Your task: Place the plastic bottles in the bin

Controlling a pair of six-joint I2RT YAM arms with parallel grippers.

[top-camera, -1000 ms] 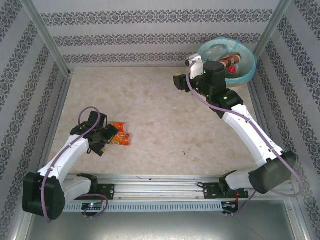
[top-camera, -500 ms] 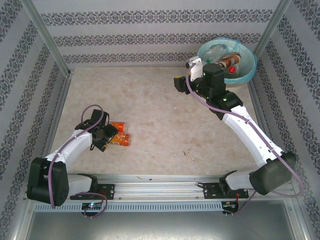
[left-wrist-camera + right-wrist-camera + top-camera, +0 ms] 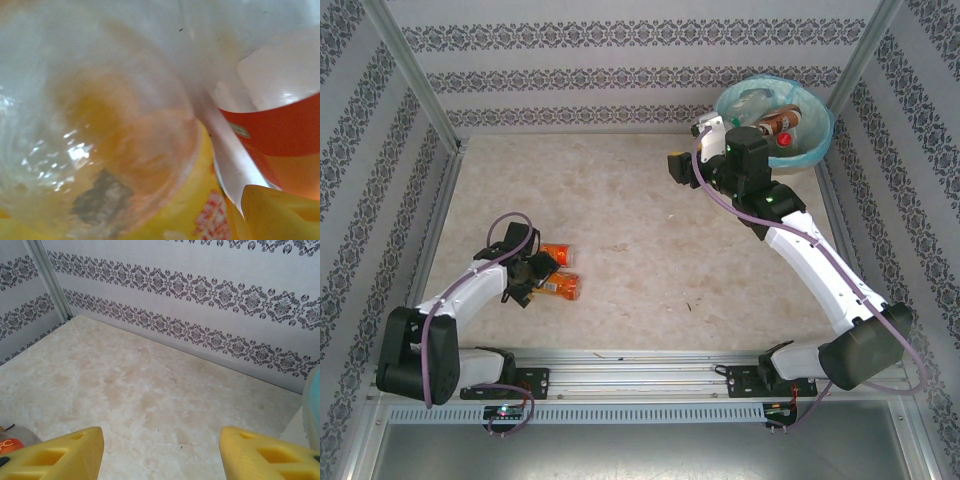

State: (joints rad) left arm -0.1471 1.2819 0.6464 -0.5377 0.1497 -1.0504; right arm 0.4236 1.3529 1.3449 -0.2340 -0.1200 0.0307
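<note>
The pick-up step is being played out at the front left of the desk (image 3: 640,230). The left claw (image 3: 523,268) is being held low against two orange bottles (image 3: 556,254), which are lying side by side, close together, well apart from the bin (image 3: 827,130).

From the left wrist, a clear bottle base (image 3: 90,125) is being shown right up against the lens. The second bottle's orange label (image 3: 280,135) is just beside it, and one yellow finger (image 3: 272,212) is being glimpsed at the lower right. Whether that claw is being pinched on a bottle or merely bracketing one cannot be told; the view is too close and too blurred.

Over at the far right, the right claw (image 3: 161,437) is being held spread, with nothing between its fingers, above bare desk just beside the bin. Several bottles (image 3: 778,125) are being carried in the bin already.

By the look of it, a grasp on one of the last two bottles is being set up. A firm squeeze across the round body is being called for next. Then comes a clean lift, so that the neighbour is not being dragged along, and a long carry across to the bin. A slip on smooth plastic is being risked.
</note>
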